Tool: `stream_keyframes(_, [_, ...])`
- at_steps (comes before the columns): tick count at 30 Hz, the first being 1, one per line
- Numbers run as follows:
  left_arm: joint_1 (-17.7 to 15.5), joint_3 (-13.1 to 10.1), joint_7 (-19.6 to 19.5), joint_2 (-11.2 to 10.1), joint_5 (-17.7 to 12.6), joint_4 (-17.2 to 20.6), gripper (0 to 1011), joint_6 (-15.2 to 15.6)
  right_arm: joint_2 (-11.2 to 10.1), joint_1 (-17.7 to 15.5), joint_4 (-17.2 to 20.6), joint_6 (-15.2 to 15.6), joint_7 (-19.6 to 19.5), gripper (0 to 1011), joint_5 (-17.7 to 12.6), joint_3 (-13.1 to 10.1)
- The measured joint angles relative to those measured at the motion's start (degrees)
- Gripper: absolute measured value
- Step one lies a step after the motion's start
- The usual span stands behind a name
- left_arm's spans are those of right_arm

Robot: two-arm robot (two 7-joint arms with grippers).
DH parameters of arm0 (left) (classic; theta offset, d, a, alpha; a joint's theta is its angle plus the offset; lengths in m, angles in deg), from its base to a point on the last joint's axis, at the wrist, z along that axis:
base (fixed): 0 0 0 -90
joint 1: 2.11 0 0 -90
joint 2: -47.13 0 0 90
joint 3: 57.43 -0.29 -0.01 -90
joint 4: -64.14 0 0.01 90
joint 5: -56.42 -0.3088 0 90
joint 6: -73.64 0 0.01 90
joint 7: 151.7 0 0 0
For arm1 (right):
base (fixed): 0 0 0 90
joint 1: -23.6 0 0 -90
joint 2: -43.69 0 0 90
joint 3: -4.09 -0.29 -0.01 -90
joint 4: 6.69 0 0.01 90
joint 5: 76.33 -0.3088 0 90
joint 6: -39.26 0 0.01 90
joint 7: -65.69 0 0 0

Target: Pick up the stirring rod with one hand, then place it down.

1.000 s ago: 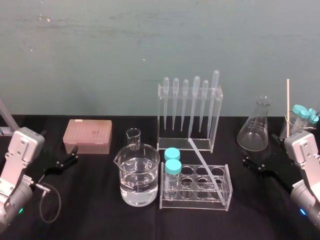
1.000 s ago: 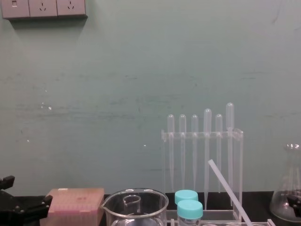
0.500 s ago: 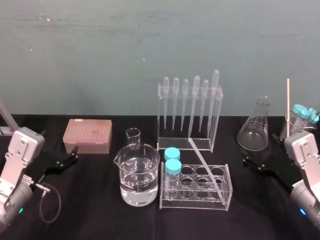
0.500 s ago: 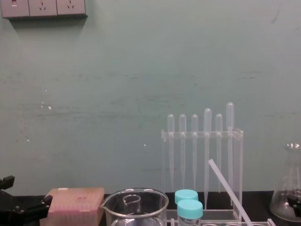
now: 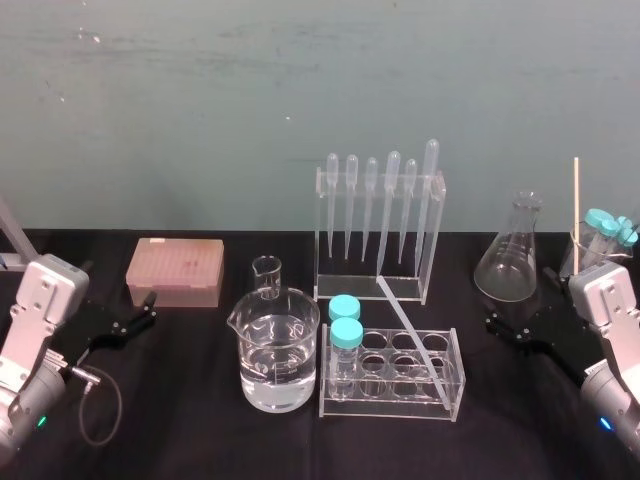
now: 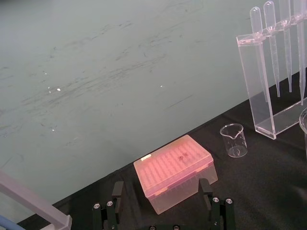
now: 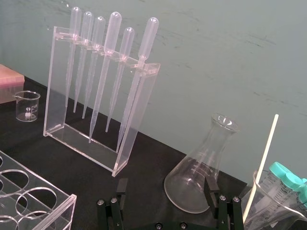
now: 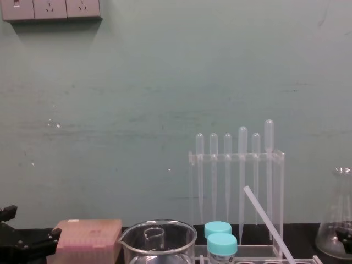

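The stirring rod [image 5: 412, 333] is a thin translucent-white stick leaning in the clear tube rack [image 5: 392, 400], its upper end resting toward the pipette stand; the chest view shows the stirring rod [image 8: 266, 220] slanting up to the left. My left gripper [image 5: 138, 316] hovers open at the table's left, just before the pink tip box [image 5: 176, 271]; its own camera shows the left gripper [image 6: 161, 192] with fingers [image 6: 117, 190] spread wide. At the table's right, my right gripper [image 5: 516, 326] is open in front of the conical flask [image 5: 511, 260], the right gripper [image 7: 166, 189] holding nothing.
A beaker of water [image 5: 276, 350] stands left of the rack, a tiny beaker [image 5: 267, 275] behind it. Two blue-capped tubes [image 5: 346, 335] sit in the rack. The pipette stand [image 5: 378, 225] is at centre back. At far right a beaker [image 5: 597, 245] holds capped tubes and a cream stick [image 5: 576, 210].
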Motion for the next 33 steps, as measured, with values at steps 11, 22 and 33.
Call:
stream_keyframes(11, [0.0,0.0,0.0,0.0,0.0,0.0,1000,0.0,0.5,-1.3,0.3,-7.4,-0.4,1003,1.0,-2.1])
stream_keyframes(22, [0.0,0.0,0.0,0.0,0.0,0.0,1000,0.0,1.0,0.1,1.5,-22.4,9.1,1003,0.7,-1.0])
stream_keyframes(33, [0.0,0.0,0.0,0.0,0.0,0.0,1000,0.0,2.4,4.2,-0.9,-22.3,23.3,1003,-7.4,2.4])
